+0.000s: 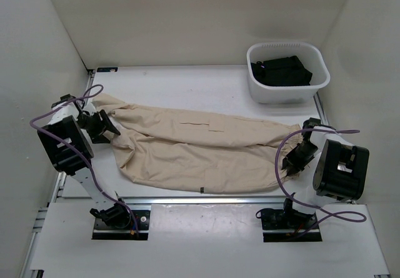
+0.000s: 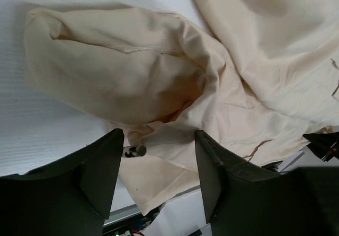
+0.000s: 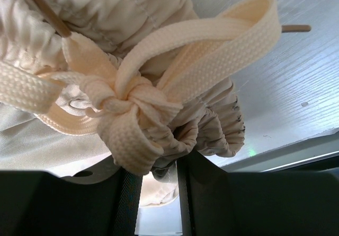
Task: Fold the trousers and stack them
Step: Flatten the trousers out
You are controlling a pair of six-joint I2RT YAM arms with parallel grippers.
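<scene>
Right now I judge this to be the opening of the fold. The trousers (image 1: 200,150) lie stretched lengthwise across the table (image 1: 187,81), and each arm sits at 1 end of them, so nothing is folded or stacked yet.

On the left, the left gripper (image 1: 109,131) is at the leg ends. In its wrist view, the left gripper (image 2: 159,159) has its fingers (image 2: 100,177) spread wide. Wrinkled beige cloth lies in the gap between them and spills out beyond the tips, with 1 rounded leg end just ahead and to the left of them. It holds nothing. From this view I cannot tell whether the tips touch the cloth.

Further right, the gathered waist lies against the right gripper (image 1: 292,163). The right wrist view shows the right gripper (image 3: 153,193) with its jaws drawn close together. A fold of the gathered waistband (image 3: 212,124) is pinched in the narrow gap, and the knotted drawstring (image 3: 159,61) hangs just past the fingertips.

As I see it, the next move needs the left jaws to close on the near leg's end alone. With both ends held, I could carry 1 end over to the other. The soft cloth may slip or bunch.

Beyond the right gripper, well apart from it, a white basket (image 1: 262,94) holds dark clothes (image 1: 281,70).
</scene>
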